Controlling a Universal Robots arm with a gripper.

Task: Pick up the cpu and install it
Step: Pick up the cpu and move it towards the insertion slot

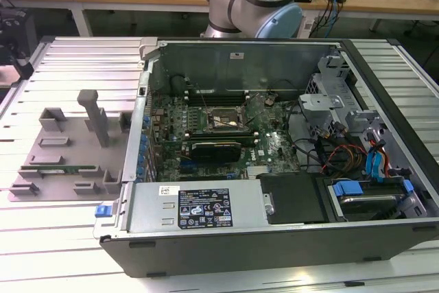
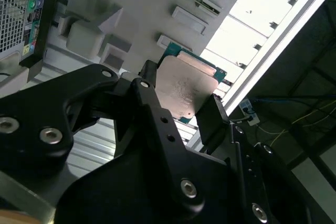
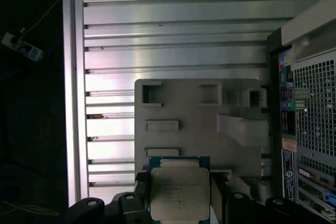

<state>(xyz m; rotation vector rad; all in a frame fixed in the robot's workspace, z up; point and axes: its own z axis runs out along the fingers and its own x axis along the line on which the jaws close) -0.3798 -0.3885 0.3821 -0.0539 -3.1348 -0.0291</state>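
The cpu is a flat square chip with a silvery top and a thin green rim. My gripper is shut on it, one black finger against each of two opposite edges. In both wrist views the chip hangs well above the grey tray. The black square socket with its metal frame lies open in the middle of the motherboard inside the computer case.
The grey tray lies on the slatted aluminium table at the exterior view's left of the case and holds a long green memory stick. Cables, a drive cage and blue-tabbed bays crowd the case's other side.
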